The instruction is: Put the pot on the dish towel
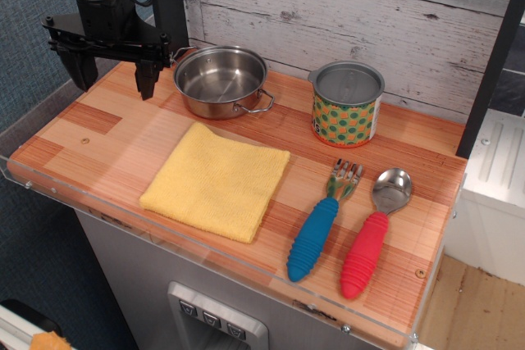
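Observation:
The pot (220, 79) is a shallow shiny steel pot with wire loop handles, standing upright and empty at the back of the wooden counter. The dish towel (216, 181) is a yellow square cloth lying flat in front of the pot, a small gap between them. My gripper (113, 75) is black, open and empty, hanging just above the counter's back left corner, left of the pot and apart from it.
A green-and-orange patterned tin can (346, 105) stands right of the pot. A blue-handled fork (321, 220) and a red-handled spoon (373, 231) lie at the front right. A clear lip rims the counter (98, 129); a plank wall stands behind.

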You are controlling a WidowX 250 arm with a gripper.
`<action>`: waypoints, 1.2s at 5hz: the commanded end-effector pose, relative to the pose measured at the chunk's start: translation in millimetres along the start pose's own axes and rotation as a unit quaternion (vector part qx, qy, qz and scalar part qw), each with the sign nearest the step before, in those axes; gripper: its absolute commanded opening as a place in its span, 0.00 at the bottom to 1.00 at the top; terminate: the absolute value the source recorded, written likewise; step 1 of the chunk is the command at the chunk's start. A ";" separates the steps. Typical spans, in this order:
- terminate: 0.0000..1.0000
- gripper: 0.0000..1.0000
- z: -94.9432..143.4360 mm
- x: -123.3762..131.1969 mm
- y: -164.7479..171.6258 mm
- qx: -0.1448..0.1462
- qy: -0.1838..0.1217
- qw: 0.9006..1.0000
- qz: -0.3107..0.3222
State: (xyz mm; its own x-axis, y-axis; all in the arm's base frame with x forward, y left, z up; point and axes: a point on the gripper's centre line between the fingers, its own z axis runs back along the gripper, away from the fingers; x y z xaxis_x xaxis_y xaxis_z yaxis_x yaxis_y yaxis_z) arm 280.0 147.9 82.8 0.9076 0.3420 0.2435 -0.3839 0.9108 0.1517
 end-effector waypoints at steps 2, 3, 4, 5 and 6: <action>0.00 1.00 0.0 6.7 -11.7 -0.024 0.005 0.997 0.075; 0.00 1.00 -6.1 19.5 -26.3 -0.037 0.007 0.986 0.165; 0.00 1.00 -14.2 35.0 -33.6 -0.046 0.011 0.982 0.185; 0.00 1.00 -25.6 48.1 -36.4 -0.048 0.009 0.974 0.219; 0.00 1.00 -33.8 53.8 -40.1 -0.047 0.018 0.969 0.242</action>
State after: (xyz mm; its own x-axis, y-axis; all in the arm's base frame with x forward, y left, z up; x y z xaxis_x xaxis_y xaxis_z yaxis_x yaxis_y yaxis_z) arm 343.9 135.5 41.2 0.6333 0.7503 0.1897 -0.7587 0.6503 -0.0392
